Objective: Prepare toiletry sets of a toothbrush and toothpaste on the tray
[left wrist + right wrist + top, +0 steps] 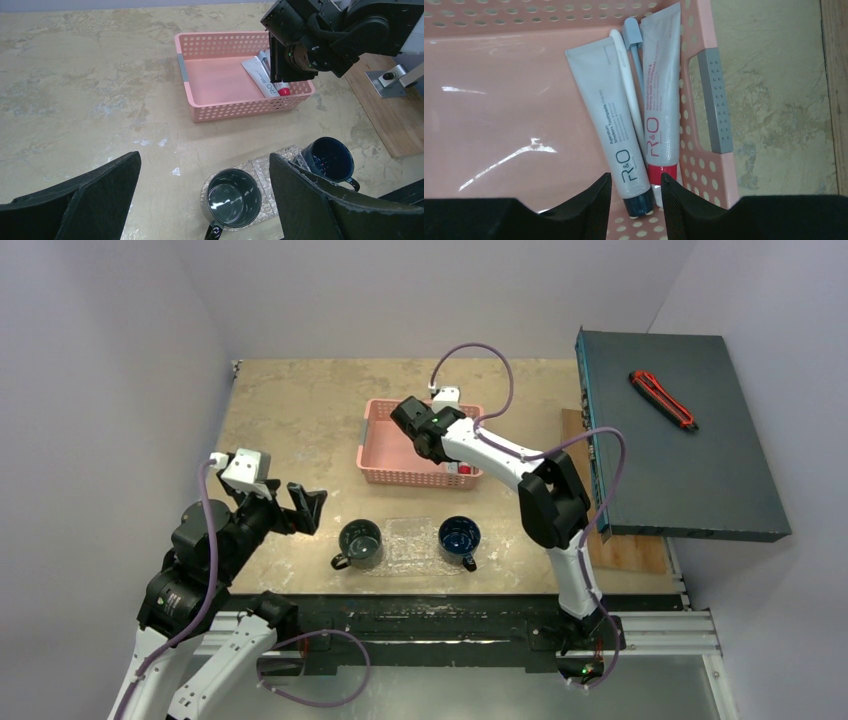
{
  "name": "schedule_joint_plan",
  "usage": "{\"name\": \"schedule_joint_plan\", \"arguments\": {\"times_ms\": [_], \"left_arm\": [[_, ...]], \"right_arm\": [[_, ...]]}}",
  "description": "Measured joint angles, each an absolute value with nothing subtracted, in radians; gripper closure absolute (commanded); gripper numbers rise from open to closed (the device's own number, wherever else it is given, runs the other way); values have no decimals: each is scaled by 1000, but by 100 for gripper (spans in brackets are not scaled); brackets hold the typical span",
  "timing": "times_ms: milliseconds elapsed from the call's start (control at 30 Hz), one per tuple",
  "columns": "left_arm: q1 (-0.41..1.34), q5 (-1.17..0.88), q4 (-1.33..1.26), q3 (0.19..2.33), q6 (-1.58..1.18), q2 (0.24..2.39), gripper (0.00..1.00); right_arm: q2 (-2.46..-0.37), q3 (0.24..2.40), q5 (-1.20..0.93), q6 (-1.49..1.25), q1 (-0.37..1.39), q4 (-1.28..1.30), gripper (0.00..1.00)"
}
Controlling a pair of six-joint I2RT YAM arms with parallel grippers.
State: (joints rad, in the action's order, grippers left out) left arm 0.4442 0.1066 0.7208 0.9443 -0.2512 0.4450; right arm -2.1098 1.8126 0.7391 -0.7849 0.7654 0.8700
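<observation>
In the right wrist view, two silver-grey toothpaste tubes lie side by side in the pink basket (499,100). One has a dark blue cap (611,125), the other a red cap (661,100). A white toothbrush (626,75) and a pale blue toothbrush (633,40) lie between them. My right gripper (636,182) is open above the basket, its fingers still over the tubes and not touching them. The see-through tray (410,540) lies near the front edge between two dark mugs. My left gripper (285,502) hangs wide open left of the tray, holding nothing.
A dark green mug (360,543) stands on the tray's left end and a dark blue mug (459,537) on its right end. A dark teal box (680,440) with a red utility knife (663,400) sits at the right, with a wooden board (625,550) under it.
</observation>
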Motion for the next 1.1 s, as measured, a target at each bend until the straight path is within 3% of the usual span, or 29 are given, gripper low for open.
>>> {"name": "schedule_joint_plan", "arguments": {"times_ms": [900, 1100], "left_arm": [[444, 81, 721, 944, -252, 455, 0], [444, 81, 721, 944, -252, 461, 0]], "right_arm": [[-2277, 1919, 745, -793, 627, 867, 57], [-2302, 1920, 741, -789, 620, 865, 64]]}}
